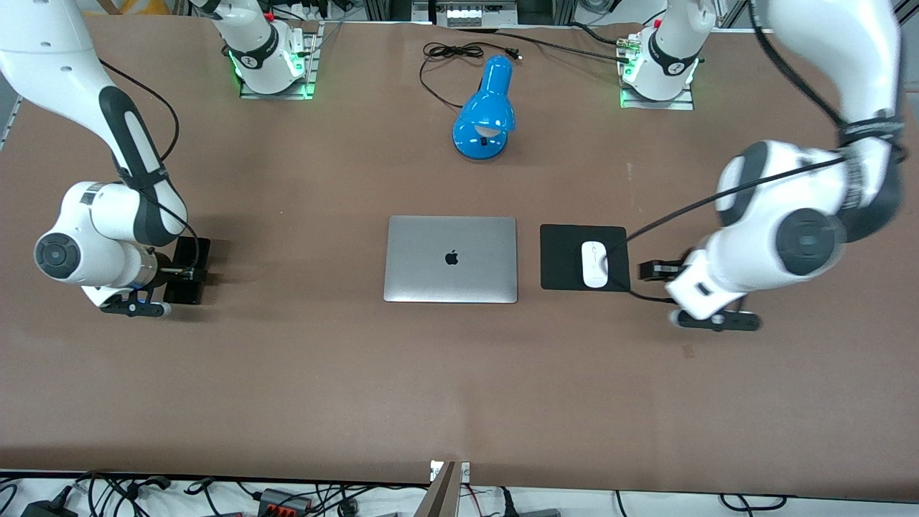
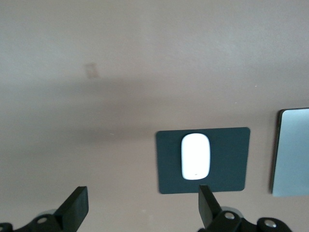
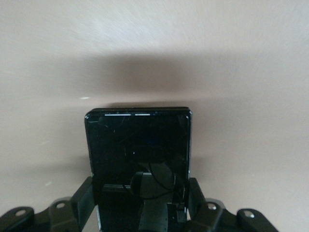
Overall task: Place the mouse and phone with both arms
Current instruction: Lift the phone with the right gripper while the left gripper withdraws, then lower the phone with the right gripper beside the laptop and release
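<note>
Phone (image 3: 138, 145) is clamped across its width by right gripper (image 3: 140, 193). Mouse (image 1: 594, 263) lies on mat (image 1: 560, 258); left gripper (image 2: 140, 205) is spread wide, empty, just beside.

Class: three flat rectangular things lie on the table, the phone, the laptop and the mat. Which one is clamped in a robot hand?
The phone: the right hand is shut on its edges. The laptop and mat lie untouched.

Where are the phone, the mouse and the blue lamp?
phone (image 3: 137, 145), right wrist view, middle of its dark glass face.
mouse (image 1: 594, 263), front view, centre of its white shell.
blue lamp (image 1: 485, 118), front view, on its shade.
</note>
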Robot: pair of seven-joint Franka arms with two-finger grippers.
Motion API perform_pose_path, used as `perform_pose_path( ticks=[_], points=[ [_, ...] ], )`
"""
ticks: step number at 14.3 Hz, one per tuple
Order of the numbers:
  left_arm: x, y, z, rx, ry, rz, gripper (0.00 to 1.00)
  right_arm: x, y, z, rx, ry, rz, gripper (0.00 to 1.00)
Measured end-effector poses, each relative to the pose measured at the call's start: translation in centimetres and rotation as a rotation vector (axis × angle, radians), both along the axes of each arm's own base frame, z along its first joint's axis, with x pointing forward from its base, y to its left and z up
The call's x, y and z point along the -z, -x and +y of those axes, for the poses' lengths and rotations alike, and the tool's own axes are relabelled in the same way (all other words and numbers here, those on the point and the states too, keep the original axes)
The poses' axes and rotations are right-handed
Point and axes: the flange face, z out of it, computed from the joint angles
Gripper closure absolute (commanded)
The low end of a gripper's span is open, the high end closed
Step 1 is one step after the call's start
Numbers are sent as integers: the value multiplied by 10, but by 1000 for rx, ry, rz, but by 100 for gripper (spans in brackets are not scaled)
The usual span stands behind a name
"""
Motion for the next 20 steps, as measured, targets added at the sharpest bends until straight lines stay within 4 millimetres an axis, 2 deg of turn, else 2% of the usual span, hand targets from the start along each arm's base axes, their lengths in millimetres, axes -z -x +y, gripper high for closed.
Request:
perform_pose_path(
  ticks=[2,3,5,6,8,11,13,15,18,20],
  points=[
    [-29,-3,44,68,20,-21,0,-34,-4,30,-42,-19,-5,73],
    [-41,-1,68,91,26,-18,0,-46,-6,54,-77,-33,-13,73],
    [-56,8,107,104,35,17,0,-54,-6,113,-130,-55,-23,73],
    [-59,15,118,102,39,51,0,-52,-4,141,-135,-57,-20,73],
    [-68,27,122,102,43,113,0,-42,3,189,-131,-54,-5,73],
    [-111,41,111,112,36,83,0,-22,16,244,-61,-83,24,73],
    [-130,55,98,77,10,11,0,-8,19,270,-27,-98,21,73],
    [-136,78,91,16,-11,-108,0,6,23,298,-10,-103,1,73],
    [-137,112,103,-29,-20,-173,0,24,33,330,7,-101,-8,73],
    [-140,119,105,-35,-20,-180,0,31,35,337,2,-105,-13,72]
  ],
)
